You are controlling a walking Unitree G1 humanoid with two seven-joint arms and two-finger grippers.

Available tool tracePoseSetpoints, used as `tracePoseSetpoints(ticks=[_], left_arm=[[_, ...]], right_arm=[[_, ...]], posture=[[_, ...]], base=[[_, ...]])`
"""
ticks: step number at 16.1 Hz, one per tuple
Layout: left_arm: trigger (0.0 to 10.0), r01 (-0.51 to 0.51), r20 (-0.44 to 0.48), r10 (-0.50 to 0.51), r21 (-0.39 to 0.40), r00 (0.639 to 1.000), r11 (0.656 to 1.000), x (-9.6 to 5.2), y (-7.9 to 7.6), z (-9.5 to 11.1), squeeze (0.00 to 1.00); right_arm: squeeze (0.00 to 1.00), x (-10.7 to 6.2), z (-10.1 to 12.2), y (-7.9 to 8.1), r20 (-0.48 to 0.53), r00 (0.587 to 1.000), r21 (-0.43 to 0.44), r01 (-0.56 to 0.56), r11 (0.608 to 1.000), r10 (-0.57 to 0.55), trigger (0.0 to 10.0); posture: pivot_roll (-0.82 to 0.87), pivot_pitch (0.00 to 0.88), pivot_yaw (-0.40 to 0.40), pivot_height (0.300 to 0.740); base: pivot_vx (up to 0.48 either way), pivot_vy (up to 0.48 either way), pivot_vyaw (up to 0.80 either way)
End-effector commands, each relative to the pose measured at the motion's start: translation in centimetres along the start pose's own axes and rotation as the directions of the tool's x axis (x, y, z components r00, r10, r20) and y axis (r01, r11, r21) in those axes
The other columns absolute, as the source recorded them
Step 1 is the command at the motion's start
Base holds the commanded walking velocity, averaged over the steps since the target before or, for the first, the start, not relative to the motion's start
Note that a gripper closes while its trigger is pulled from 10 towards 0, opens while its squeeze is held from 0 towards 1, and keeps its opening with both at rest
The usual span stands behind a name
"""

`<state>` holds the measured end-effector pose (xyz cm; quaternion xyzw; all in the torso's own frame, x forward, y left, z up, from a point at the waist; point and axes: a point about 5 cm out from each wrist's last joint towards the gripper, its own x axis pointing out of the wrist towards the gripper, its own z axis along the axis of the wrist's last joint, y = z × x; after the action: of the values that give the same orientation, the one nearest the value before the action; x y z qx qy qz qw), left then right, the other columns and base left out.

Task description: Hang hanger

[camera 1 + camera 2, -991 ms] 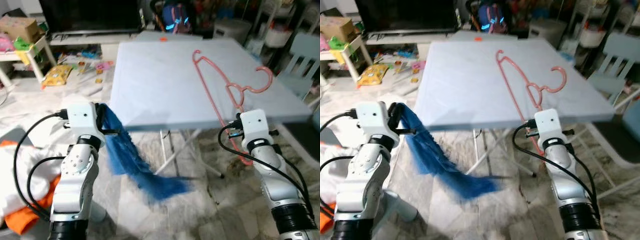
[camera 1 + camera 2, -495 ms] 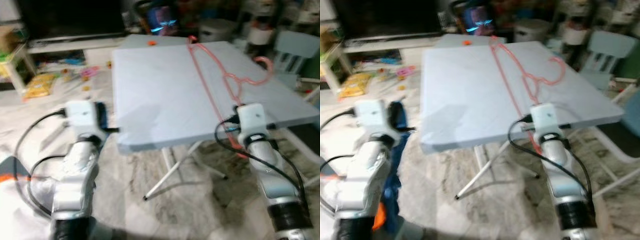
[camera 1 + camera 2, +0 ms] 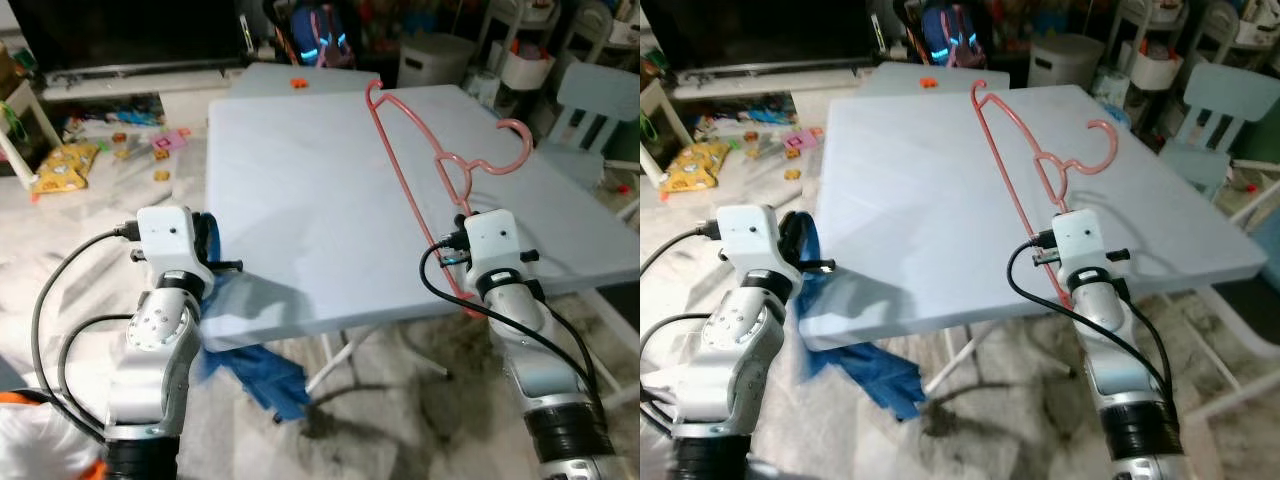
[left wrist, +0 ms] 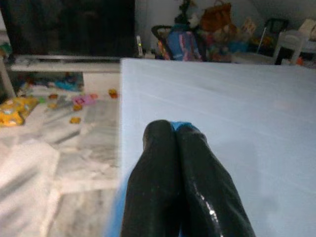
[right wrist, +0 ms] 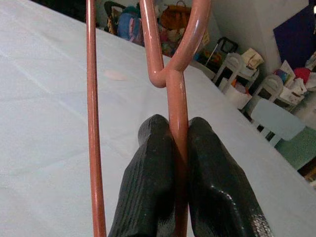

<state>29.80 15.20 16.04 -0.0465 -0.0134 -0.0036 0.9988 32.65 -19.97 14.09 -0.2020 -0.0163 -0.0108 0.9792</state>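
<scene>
A pink hanger stands tilted over the light blue table, its hook pointing right. My right gripper is shut on the hanger's lower shoulder, just above the table's near right part. My left gripper is shut on a blue cloth at the table's near left edge. The cloth hangs down past the edge toward the floor, and a small blue corner peeks out at the fingertips.
A light blue chair stands at the table's right side. Behind the table are a backpack, a white bin and a TV stand. Toys litter the floor at left. White and orange laundry lies near my left side.
The camera has come closer to the table and steadied. Both grippers keep their holds and now sit at the table's near edge; the blue cloth now hangs bunched under the table's edge.
</scene>
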Motion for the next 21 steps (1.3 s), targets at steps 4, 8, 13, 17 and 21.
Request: tracePoseSetpoints(ticks=[4, 8, 13, 17, 21], left_arm=[[10.0, 0.009, 0.013, -0.009, 0.005, 1.0, 1.0, 0.2, -0.5, 0.5, 0.0], [10.0, -0.037, 0.038, 0.037, -0.005, 0.999, 0.999, 0.3, 0.0, 0.9, 0.0], [10.0, -0.119, 0.046, 0.12, -0.013, 0.992, 0.993, 0.3, 1.3, 1.0, 0.0], [10.0, -0.126, 0.053, 0.126, -0.012, 0.991, 0.992, 0.4, 1.5, 1.0, 0.0], [10.0, -0.12, 0.063, 0.12, -0.008, 0.991, 0.993, 0.4, 1.6, 1.1, 0.0]], right_arm=[[0.0, 0.5, 0.7, -0.3, 0.023, 1.0, -0.007, 0.002, 1.0, -0.002, 10.0], [0.0, 0.7, 1.0, -0.3, 0.039, 0.999, -0.033, -0.011, 0.999, 0.012, 10.0], [0.0, 0.6, 0.8, -0.3, 0.038, 0.999, -0.031, -0.018, 0.999, 0.019, 10.0], [0.0, 0.7, 0.8, -0.1, 0.04, 0.999, -0.033, -0.026, 0.999, 0.028, 10.0], [0.0, 0.7, 0.8, 0.0, 0.047, 0.998, -0.034, -0.034, 0.999, 0.036, 10.0]], posture=[[-0.11, 0.0, -0.027, 0.74], [-0.1, 0.0, -0.03, 0.74], [-0.11, 0.0, -0.03, 0.74], [-0.11, 0.0, -0.028, 0.74], [-0.11, 0.0, -0.029, 0.74]], base=[[0.0, -0.44, 0.0], [0.0, -0.104, 0.0], [0.0, 0.0, 0.0], [0.0, 0.0, 0.0], [0.0, 0.0, 0.0]])
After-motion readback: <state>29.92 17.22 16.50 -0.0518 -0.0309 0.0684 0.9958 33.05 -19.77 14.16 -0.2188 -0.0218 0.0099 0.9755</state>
